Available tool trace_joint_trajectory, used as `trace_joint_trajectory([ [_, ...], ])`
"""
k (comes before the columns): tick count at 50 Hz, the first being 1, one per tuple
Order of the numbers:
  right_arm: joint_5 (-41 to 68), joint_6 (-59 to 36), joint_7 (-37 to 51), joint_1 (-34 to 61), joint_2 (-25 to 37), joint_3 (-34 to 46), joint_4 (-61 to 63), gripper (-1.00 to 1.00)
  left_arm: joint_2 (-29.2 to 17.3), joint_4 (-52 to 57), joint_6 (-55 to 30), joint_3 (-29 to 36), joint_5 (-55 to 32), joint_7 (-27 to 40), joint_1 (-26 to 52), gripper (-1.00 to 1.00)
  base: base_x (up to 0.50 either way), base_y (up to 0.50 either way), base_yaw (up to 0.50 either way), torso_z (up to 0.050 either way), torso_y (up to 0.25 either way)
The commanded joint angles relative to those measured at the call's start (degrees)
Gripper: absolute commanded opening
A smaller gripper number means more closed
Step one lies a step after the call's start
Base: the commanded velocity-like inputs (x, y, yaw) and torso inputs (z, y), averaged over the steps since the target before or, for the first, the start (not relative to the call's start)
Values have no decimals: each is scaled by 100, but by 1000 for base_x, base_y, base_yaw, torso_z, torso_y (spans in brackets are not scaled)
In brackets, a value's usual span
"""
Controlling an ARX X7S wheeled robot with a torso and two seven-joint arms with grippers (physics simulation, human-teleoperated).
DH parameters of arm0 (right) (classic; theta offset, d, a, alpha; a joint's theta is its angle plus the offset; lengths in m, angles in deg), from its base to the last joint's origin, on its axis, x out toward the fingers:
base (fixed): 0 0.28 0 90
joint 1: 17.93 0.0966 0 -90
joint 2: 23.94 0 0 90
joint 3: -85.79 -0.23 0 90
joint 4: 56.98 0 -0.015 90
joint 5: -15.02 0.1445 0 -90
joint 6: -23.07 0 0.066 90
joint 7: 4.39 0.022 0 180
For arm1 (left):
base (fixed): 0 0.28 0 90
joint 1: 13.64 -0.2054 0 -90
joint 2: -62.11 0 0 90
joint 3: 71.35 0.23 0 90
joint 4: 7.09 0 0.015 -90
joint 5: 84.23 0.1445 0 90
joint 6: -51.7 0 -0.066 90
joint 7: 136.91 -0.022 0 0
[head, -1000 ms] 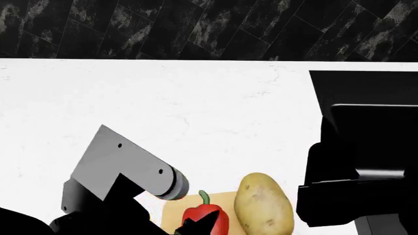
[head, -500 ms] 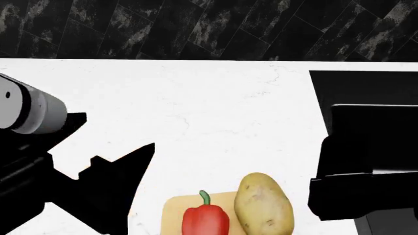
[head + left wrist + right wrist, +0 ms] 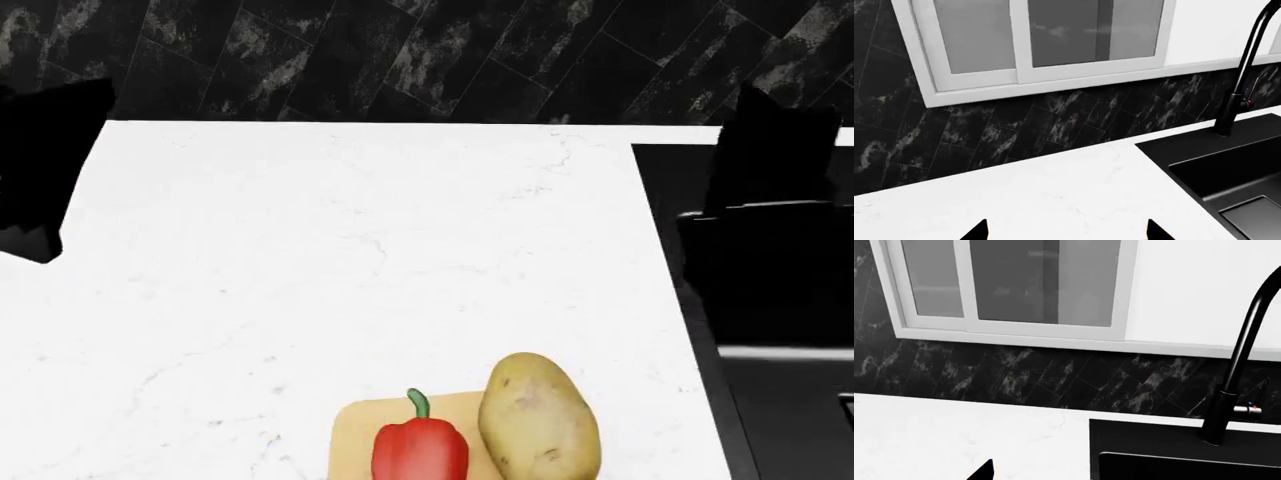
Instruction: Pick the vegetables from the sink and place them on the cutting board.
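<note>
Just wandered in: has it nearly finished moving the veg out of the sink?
Looks done: the red pepper and potato both lie on the cutting board. The visible part of the sink holds no vegetables. Nothing is in hand; the left pincer is open over bare countertop.

Glossy red pepper [image 3: 422,450], matt speckled potato [image 3: 539,420] on pale wooden board [image 3: 352,435] — white marble-like countertop [image 3: 347,260], matt-black sink [image 3: 1227,170].

Red pepper [image 3: 420,448], tan potato [image 3: 539,417] side by side on cutting board [image 3: 351,432] — sink [image 3: 763,310] right.

Pepper [image 3: 420,449] left of potato [image 3: 539,417] on cutting board [image 3: 351,441], sink [image 3: 747,300] far right.
</note>
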Motion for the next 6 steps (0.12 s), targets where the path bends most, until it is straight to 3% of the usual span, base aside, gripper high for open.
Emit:
trace_joint_trajectory([
  [1,181,-863,229,1679,-591,690,-1202,100,361,-1144,-782,-51,-88,-247,856,100,0,0,0,0,0],
  [6,-181,-1407,-21,2310,-978,899,-2009,100,691,-1859,-1154,46,142,-492,1179,100,0,0,0,0,0],
])
